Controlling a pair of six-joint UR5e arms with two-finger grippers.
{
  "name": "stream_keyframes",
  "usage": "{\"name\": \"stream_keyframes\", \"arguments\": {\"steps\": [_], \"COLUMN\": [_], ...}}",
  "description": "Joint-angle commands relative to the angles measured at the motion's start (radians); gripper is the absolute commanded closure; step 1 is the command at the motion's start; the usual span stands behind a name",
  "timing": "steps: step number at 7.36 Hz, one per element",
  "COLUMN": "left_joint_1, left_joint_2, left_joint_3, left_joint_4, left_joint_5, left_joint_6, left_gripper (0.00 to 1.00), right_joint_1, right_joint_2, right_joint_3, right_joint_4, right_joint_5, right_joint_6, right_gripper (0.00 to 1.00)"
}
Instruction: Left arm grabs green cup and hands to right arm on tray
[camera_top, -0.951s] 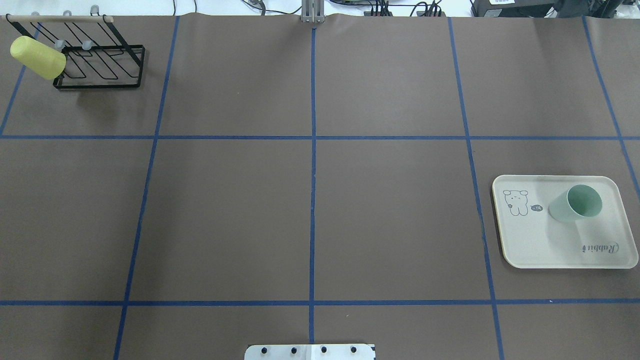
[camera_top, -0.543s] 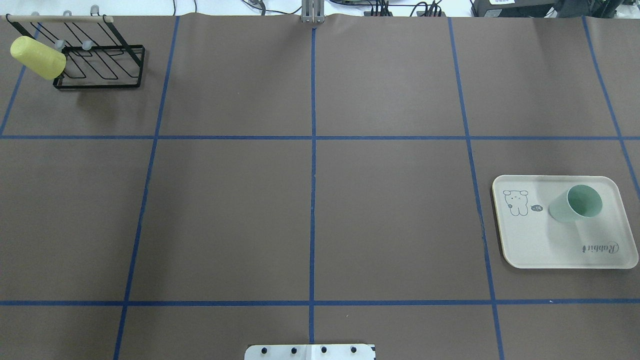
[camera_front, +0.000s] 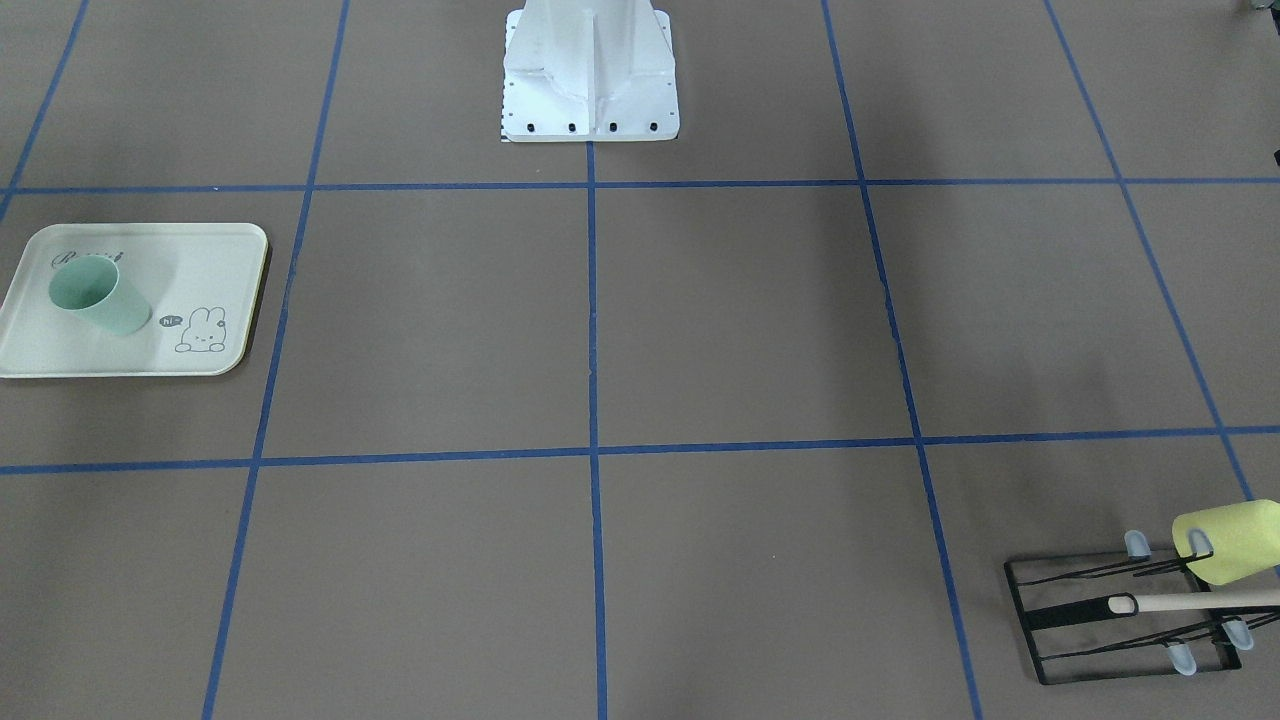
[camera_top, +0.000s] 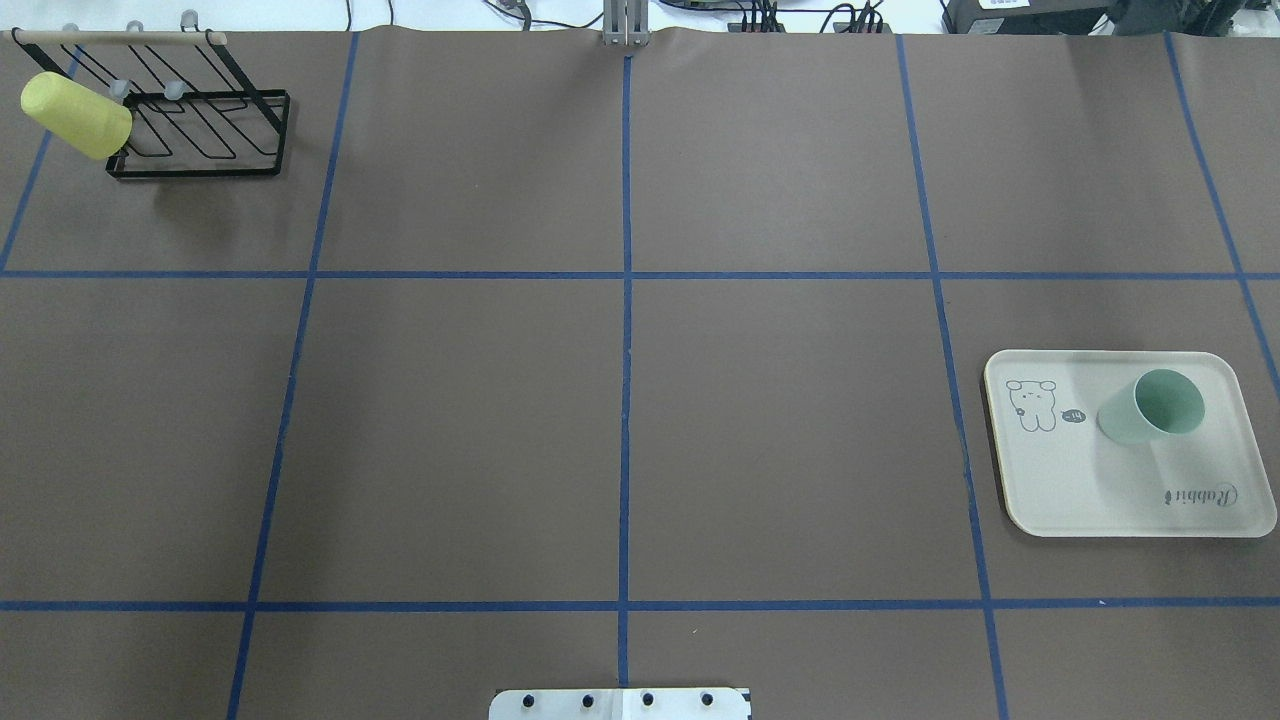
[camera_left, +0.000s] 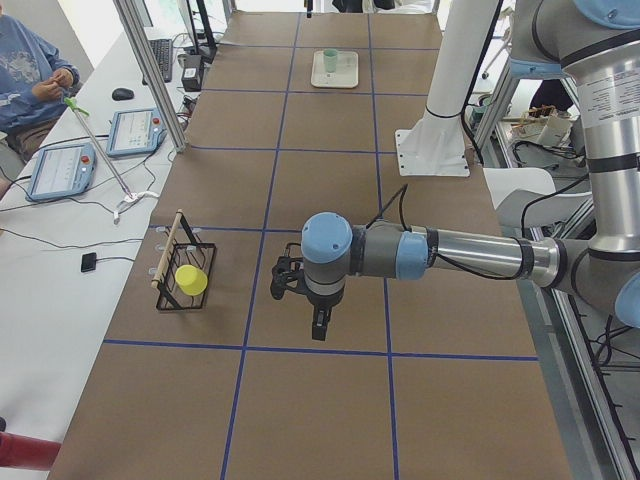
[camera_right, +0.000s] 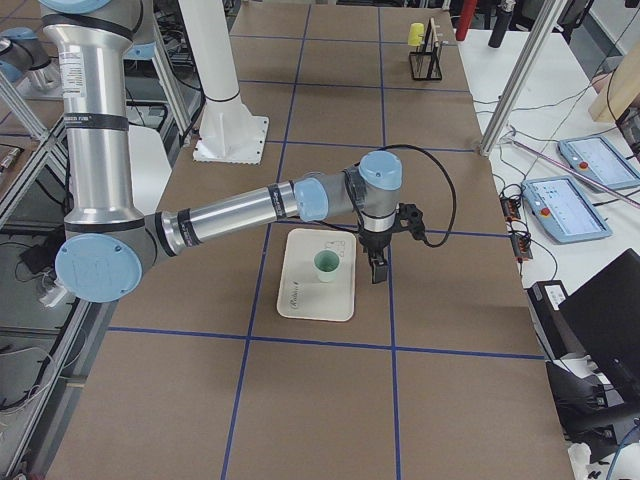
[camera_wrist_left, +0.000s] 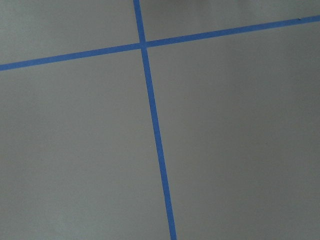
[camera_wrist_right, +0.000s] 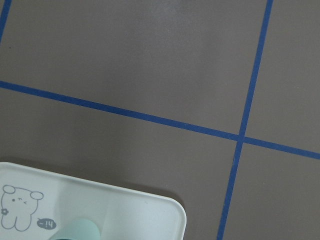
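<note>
The green cup (camera_top: 1150, 407) stands upright on the tray (camera_top: 1100, 505) at the table's right end, near the right gripper (camera_right: 377, 268) and well apart from the left gripper (camera_left: 318, 325), so the right one is nearer; both claws are wide open.

Premises: a robotics laboratory. The counter (camera_top: 780, 420) is covered in brown sheeting, marked into squares with blue tape (camera_top: 626, 400). A left arm (camera_left: 450, 255) and a right arm (camera_right: 250, 210), both industrial, stand beside a white pedestal (camera_front: 590, 70) bolted at the near edge. Along the far side, a white bench (camera_left: 60, 260) carries teach pendants (camera_left: 62, 170), a keyboard (camera_left: 160, 58), a mouse (camera_left: 122, 94) and loose cables. Aluminium frame posts (camera_left: 150, 70) rise beside it. An operator (camera_left: 30, 65) sits there.
</note>
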Motion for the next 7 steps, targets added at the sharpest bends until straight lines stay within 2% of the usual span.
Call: {"name": "stream_keyframes", "arguments": {"steps": [1, 3, 7], "left_joint_1": [-0.032, -0.037, -0.04], "left_joint_2": [0.007, -0.022, -0.013], "left_joint_3": [0.0, 0.004, -0.02], "left_joint_4": [-0.006, 0.0, -0.001], "left_joint_5": [0.015, 0.019, 0.017], "left_joint_6": [0.003, -0.002, -0.019], "left_gripper": [0.0, 0.0, 0.0], "right_joint_1": [0.001, 0.001, 0.008], "right_joint_2": [-0.007, -0.009, -0.026], "right_joint_3": [-0.001, -0.002, 0.004], "right_joint_4": [0.001, 0.003, 0.003], "right_joint_5": [-0.008, -0.006, 0.006], "right_joint_6": [0.003, 0.003, 0.003], "right_gripper": [0.01, 0.01, 0.01]}}
